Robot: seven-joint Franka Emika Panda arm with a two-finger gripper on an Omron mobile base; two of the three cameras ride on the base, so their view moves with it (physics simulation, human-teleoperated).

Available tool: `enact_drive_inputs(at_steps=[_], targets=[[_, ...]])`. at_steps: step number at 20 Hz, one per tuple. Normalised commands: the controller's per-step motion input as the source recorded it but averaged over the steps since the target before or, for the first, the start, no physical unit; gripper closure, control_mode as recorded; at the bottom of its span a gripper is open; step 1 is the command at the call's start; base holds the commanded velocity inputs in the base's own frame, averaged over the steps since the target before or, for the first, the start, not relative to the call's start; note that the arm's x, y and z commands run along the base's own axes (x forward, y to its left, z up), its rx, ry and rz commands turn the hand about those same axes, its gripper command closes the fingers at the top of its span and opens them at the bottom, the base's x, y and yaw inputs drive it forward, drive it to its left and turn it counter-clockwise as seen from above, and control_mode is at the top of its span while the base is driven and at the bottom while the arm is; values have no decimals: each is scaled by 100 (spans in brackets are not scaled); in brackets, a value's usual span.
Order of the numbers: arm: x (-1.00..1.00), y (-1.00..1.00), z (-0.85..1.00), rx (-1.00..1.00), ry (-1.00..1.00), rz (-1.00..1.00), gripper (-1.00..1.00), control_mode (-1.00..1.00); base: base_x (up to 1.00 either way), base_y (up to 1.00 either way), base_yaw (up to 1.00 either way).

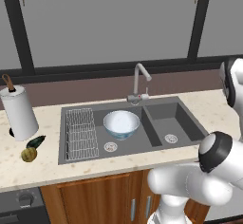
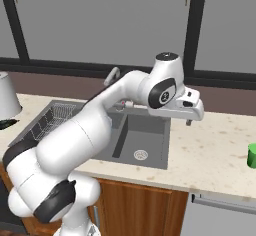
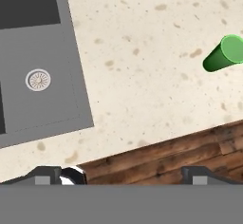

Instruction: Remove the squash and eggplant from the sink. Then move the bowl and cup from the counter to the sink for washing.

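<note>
The bowl (image 1: 121,124), white inside and pale blue outside, sits in the left basin of the dark grey sink (image 1: 182,123). On the counter (image 1: 47,171) left of the sink lie the yellow-brown squash (image 1: 29,154) and the dark eggplant (image 1: 36,142), side by side. The green cup (image 2: 252,156) stands on the counter far right of the sink; in the hand view the cup (image 3: 224,54) is at the upper right. My gripper (image 2: 190,121) hovers open and empty over the counter just right of the sink (image 2: 140,140), well short of the cup.
A white paper towel roll (image 1: 18,113) stands behind the vegetables. A wire rack (image 1: 80,133) lines the sink's left side and a curved steel faucet (image 1: 140,80) rises behind the basins. Wooden cabinet fronts (image 3: 166,152) run below the counter edge.
</note>
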Motion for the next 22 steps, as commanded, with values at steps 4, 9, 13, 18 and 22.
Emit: enact_drive_inputs(at_steps=[4,9,13,18,22], targets=[[2,-32,0,0,0,-2,-100,-100,0,0,0],[0,-31,-6,0,0,0,-100,-100,0,0,0],[1,-27,-13,0,0,0,-100,-100,0,0,0],[5,-19,-9,0,-3,0,-100,-100,0,0,0],[7,-19,-4,0,-1,0,-100,-100,0,0,0]])
